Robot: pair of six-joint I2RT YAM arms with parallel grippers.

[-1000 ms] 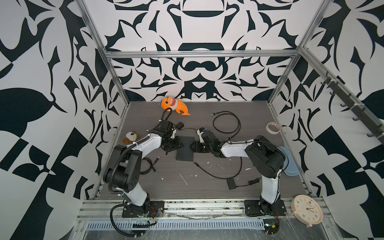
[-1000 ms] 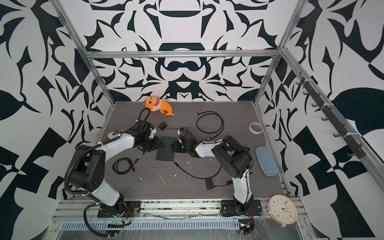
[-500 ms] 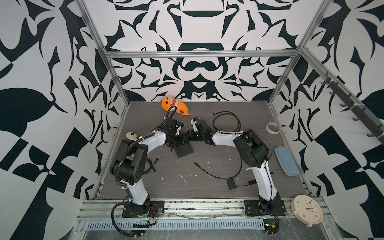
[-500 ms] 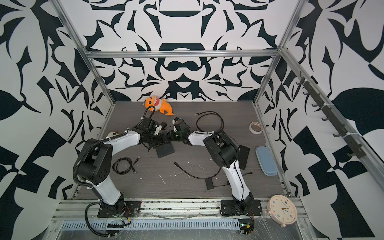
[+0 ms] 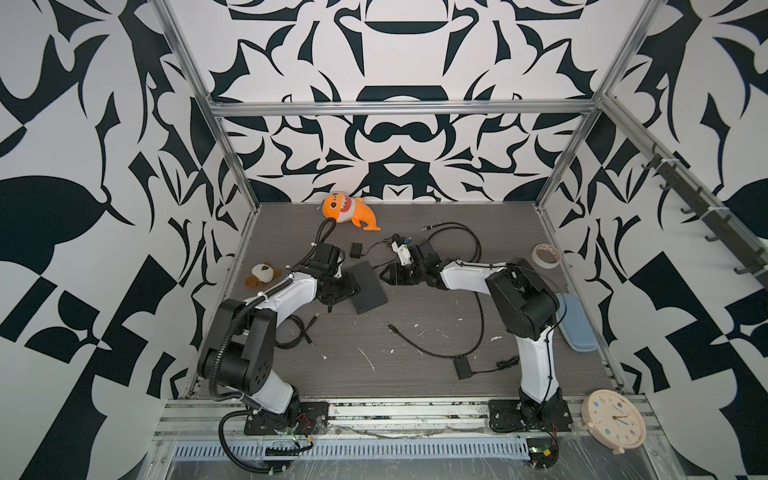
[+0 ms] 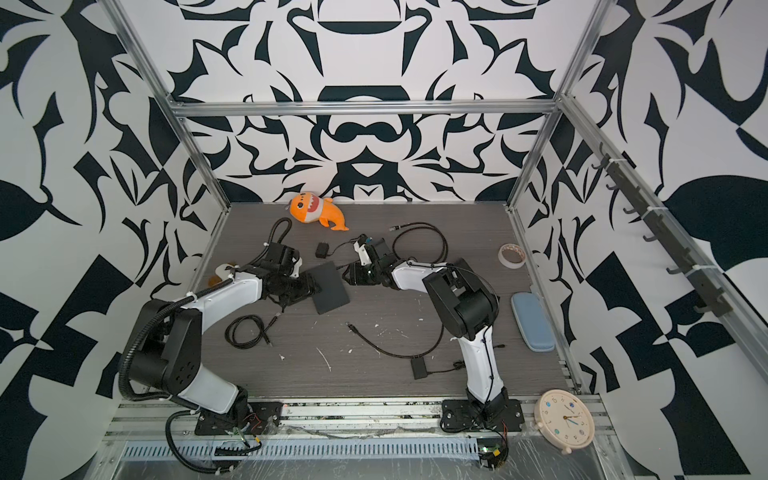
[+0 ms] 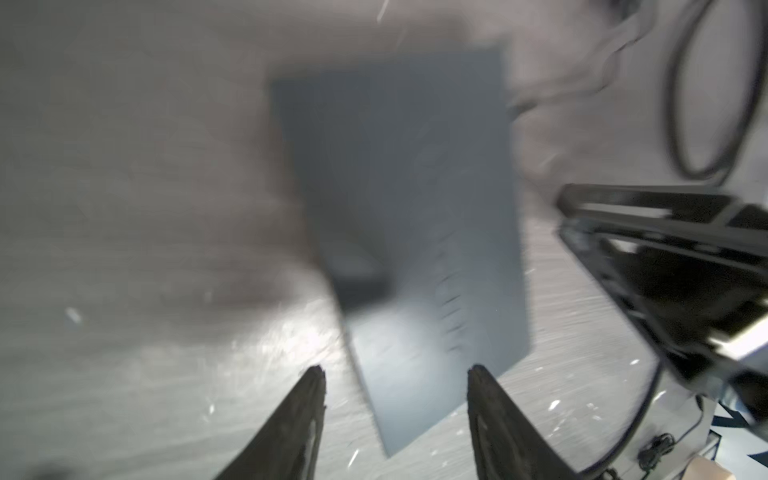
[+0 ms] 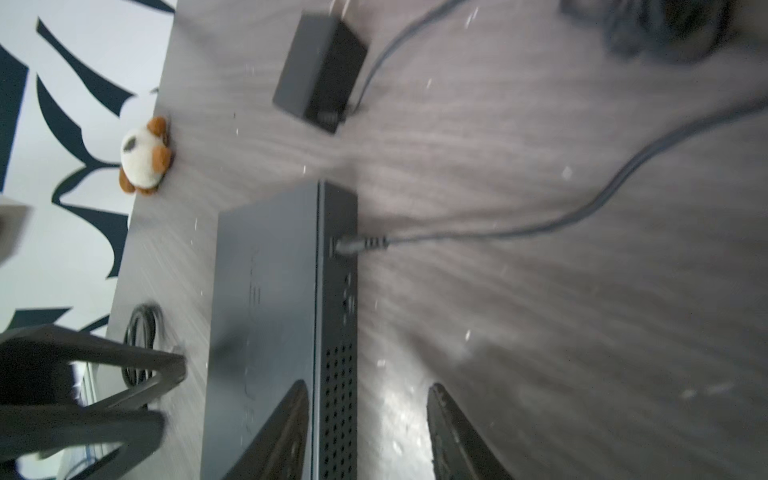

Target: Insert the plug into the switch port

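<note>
The switch [image 5: 371, 291] is a flat dark box. It lies on the table [image 5: 415, 374], a bit left of the middle in both top views. Its long way runs from the upper left down to the lower right of the frame, more up-and-down than sideways. The right wrist view shows the plug [image 8: 357, 245] sitting in a port on a thin side wall of the switch. The plug lies flat and sticks straight out from that wall, with its tip inside. Its long way goes across the long way of the switch. Its cord [image 8: 582, 212] trails off over the table. In the top views the plug is too small to make out. The left pincer [image 7: 397, 374] is open and holds nothing. Its view is blurry. A corner of the switch shows in the gap, and I cannot tell if the fingers touch it. The right pincer [image 8: 365, 388] is open too and grips nothing. One finger [image 8: 286, 428] shows over the top edge of the switch, the other over bare table. The wall with little holes shows in the gap. A small black block [image 5: 356, 250] lies above the switch, apart from it. A blue case [image 5: 575, 324] lies by the right edge of the table. What is in it cannot be seen.
</note>
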